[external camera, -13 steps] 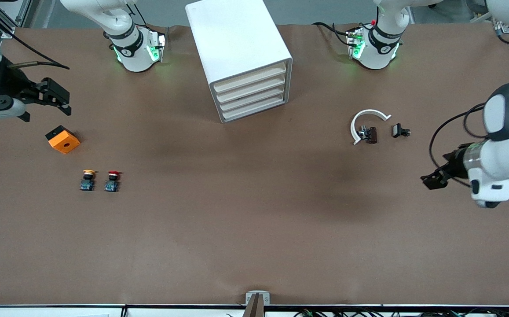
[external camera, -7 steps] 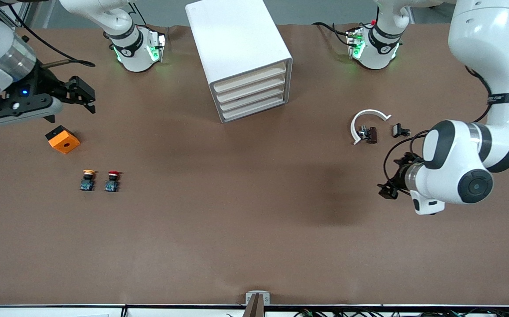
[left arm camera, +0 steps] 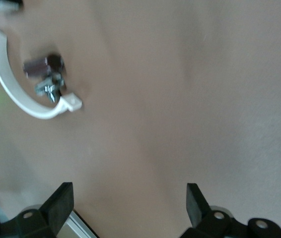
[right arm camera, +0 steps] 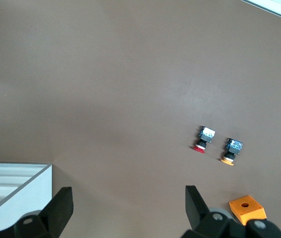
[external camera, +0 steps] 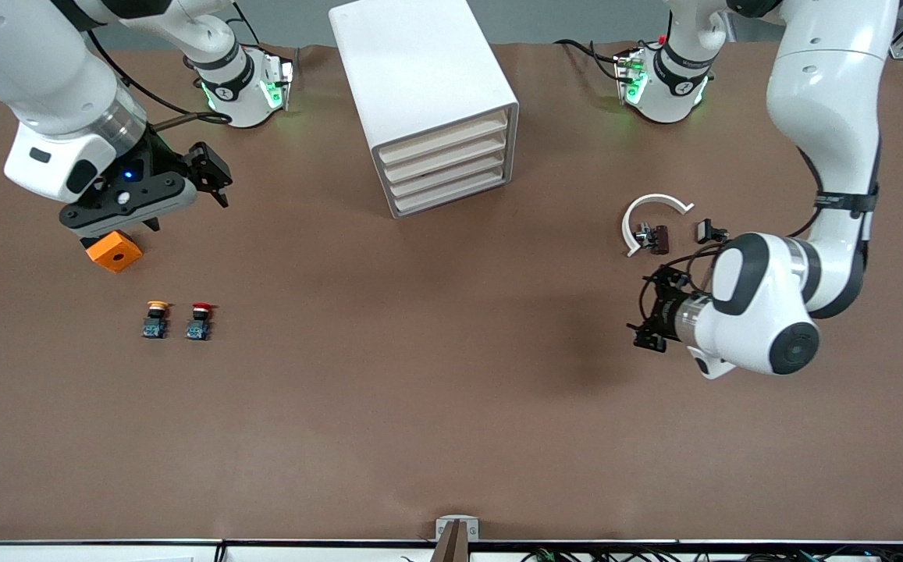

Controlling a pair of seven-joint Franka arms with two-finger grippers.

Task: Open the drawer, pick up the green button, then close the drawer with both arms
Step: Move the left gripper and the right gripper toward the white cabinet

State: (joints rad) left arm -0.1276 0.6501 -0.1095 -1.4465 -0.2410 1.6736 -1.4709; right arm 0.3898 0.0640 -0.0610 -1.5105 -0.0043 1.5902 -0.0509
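The white cabinet (external camera: 428,101) stands at the robots' edge of the table, its four drawers (external camera: 447,173) all shut. It also shows in the right wrist view (right arm camera: 11,186). The green-capped button is not in view. My right gripper (external camera: 215,176) is open and empty, in the air above the orange block (external camera: 113,251), toward the right arm's end from the cabinet. My left gripper (external camera: 648,308) is open and empty over bare table, close to the white curved piece (external camera: 650,218). Both show open in their wrist views, the left (left arm camera: 129,208) and the right (right arm camera: 129,208).
A yellow-capped button (external camera: 156,318) and a red-capped button (external camera: 200,320) stand side by side nearer the front camera than the orange block. A dark part (external camera: 654,238) lies inside the curved piece, with a small black part (external camera: 710,231) beside it.
Both arms have swung in from the table's ends. The right gripper moved toward the cabinet, over the orange block. The left gripper moved toward the table's middle, near the curved piece.
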